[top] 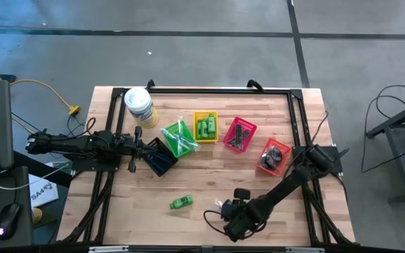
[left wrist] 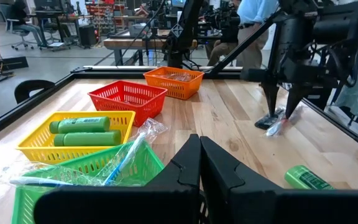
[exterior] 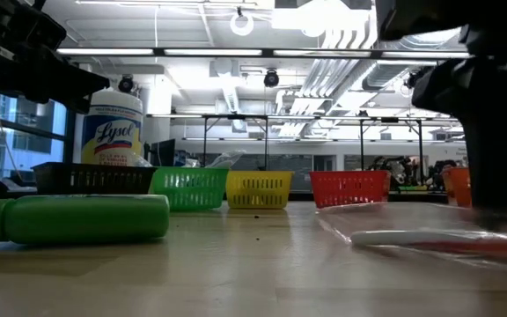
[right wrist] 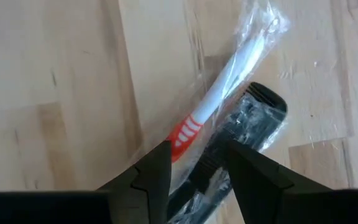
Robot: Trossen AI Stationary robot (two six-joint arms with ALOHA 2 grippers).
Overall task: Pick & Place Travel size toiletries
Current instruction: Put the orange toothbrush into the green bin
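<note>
I have the right claw [right wrist: 194, 171] low over the worktop [top: 209, 169] at about six o'clock in the overhead view, its fingers apart and straddling a clear-wrapped toothbrush [right wrist: 219, 99] with a white handle and red grip. A black comb [right wrist: 238, 140] seems to lie in the same wrapper. The fingers are not yet closed on it, and whether they touch the wrapper I cannot tell.

The left claw [left wrist: 199, 165] waits with its fingers pressed shut and nothing in them, at roughly nine o'clock, just beside the black basket [top: 159, 157].

Sorting looks well along. The yellow basket [top: 206, 126] holds green mini bottles [left wrist: 82, 131], the green basket [top: 179, 139] holds wrapped items, the red basket [top: 239, 134] has dark pieces in it, and the orange basket [top: 273, 156] at three o'clock holds dark bundles. The white tub [top: 138, 105] stands at eleven o'clock.

Left on the open boards I see one stray green bottle [top: 181, 202] at about seven o'clock, plus the wrapped toothbrush under my right claw. By my reckoning, two placements remain.
</note>
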